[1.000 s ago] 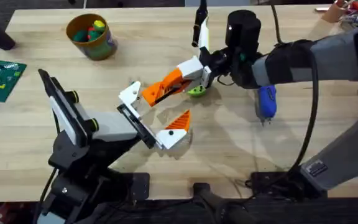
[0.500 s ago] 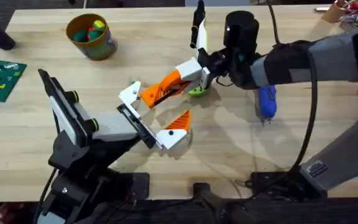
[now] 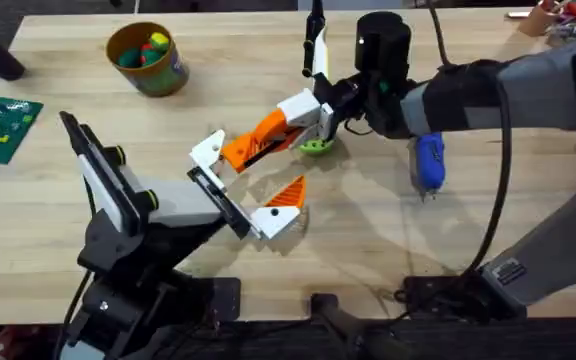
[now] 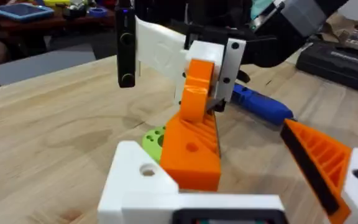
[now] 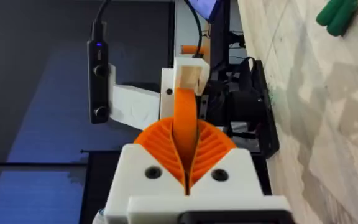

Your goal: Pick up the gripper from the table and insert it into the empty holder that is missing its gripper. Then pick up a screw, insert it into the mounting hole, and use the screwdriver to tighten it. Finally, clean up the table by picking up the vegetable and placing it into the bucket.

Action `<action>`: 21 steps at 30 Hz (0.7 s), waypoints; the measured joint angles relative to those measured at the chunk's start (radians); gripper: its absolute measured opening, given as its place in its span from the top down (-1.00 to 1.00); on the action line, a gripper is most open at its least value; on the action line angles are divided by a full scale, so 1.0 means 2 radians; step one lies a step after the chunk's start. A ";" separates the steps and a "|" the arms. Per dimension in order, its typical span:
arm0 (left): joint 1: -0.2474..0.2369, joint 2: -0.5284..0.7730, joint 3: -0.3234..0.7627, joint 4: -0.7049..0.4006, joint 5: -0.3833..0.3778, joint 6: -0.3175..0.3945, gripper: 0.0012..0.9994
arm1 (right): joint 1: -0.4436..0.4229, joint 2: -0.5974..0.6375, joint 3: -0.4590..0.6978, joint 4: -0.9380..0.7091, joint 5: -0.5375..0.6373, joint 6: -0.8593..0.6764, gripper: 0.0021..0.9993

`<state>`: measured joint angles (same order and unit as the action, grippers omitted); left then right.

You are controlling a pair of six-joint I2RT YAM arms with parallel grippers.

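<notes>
My right hand point(image 3: 313, 110) clenched on gripper point(image 3: 258, 142), tip touching holder point(image 3: 208, 150); left hand point(image 3: 243, 190) released, fingers apart above worktop point(image 3: 368, 230).

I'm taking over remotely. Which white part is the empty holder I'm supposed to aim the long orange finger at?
Start at the left arm's pincer in the middle of the wooden table. It has two white jaws; the empty holder is the farther one, next to the tip of the long orange finger held by the right pincer. Unlike its neighbour, which bears a short orange triangle, it is bare white with a round hole.
</notes>
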<state>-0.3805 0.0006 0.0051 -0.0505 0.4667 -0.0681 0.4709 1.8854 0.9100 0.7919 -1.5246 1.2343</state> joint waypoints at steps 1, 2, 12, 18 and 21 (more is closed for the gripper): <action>0.000 0.000 0.000 0.000 0.000 0.000 -0.97 | 0.000 0.000 0.000 0.000 0.000 0.000 0.94; 0.000 0.000 0.000 0.000 0.000 0.000 -0.97 | 0.000 0.000 0.000 -0.001 0.000 0.000 0.94; 0.000 0.000 0.000 0.000 0.000 0.000 -0.97 | 0.000 0.000 0.000 -0.015 0.000 0.000 0.93; 0.000 0.000 0.000 0.000 0.000 0.000 -0.97 | 0.000 0.000 0.000 -0.015 0.000 0.000 0.94; 0.000 0.000 0.000 0.000 0.000 0.000 -0.97 | 0.000 0.000 0.000 -0.016 0.000 0.000 0.94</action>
<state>-0.3805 0.0006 0.0051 -0.0505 0.4671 -0.0681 0.4709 1.8854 0.9100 0.7605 -1.5246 1.2343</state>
